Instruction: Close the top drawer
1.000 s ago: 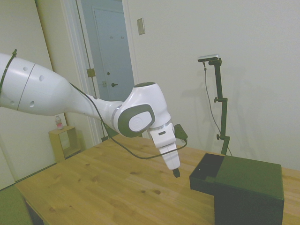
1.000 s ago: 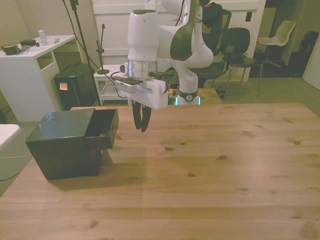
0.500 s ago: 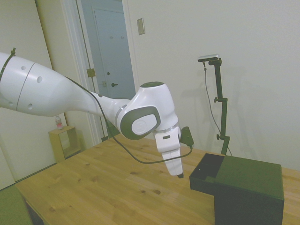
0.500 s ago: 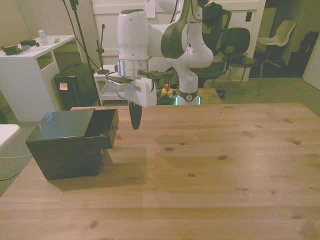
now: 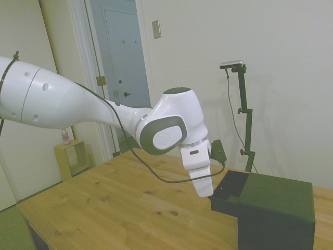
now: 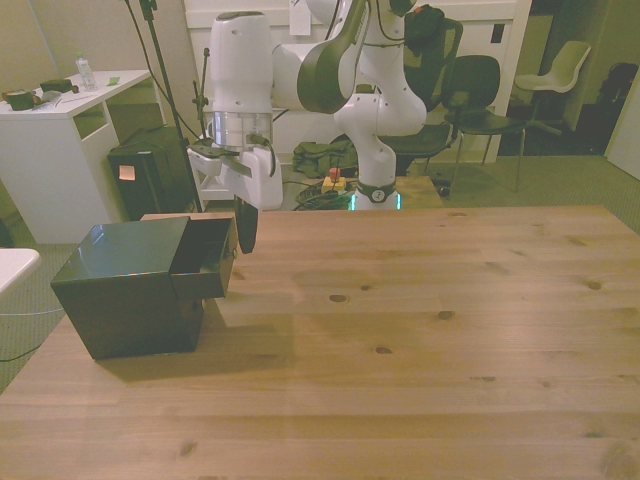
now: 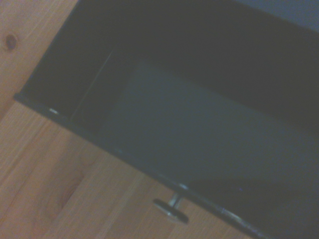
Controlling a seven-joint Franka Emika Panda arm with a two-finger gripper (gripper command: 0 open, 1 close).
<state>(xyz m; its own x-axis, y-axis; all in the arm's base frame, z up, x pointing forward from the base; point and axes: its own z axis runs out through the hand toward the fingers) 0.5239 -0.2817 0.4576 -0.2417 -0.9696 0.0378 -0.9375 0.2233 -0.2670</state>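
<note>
**Gripper just outside the open drawer front, push axis ran toward the cabinet**

Going left to right in the front view: the cabinet [image 6: 125, 300] sat at the table's [image 6: 420, 340] left side, and the top drawer [image 6: 204, 257] stuck out of it to the right, open and apparently empty. Just right of the drawer's front panel hung the gripper [image 6: 246, 232], fingers pointing down, tips about level with the panel. The jaws looked pressed together, holding nothing, though at that angle the fingers overlapped, so this was only a probable reading.

The drawer's slide axis ran left-right in the front view. The drawer front lay immediately left of the fingers, touching or nearly so; contact could not be confirmed. In the side view the gripper [image 5: 205, 188] stood right against the drawer's [image 5: 229, 194] outer face. The wrist view showed the dark drawer interior [image 7: 199, 119] and a small knob [image 7: 171, 210] on the front panel, near the bottom edge of the view.

Judgement: closing called for a straight push leftward into the cabinet.
</note>
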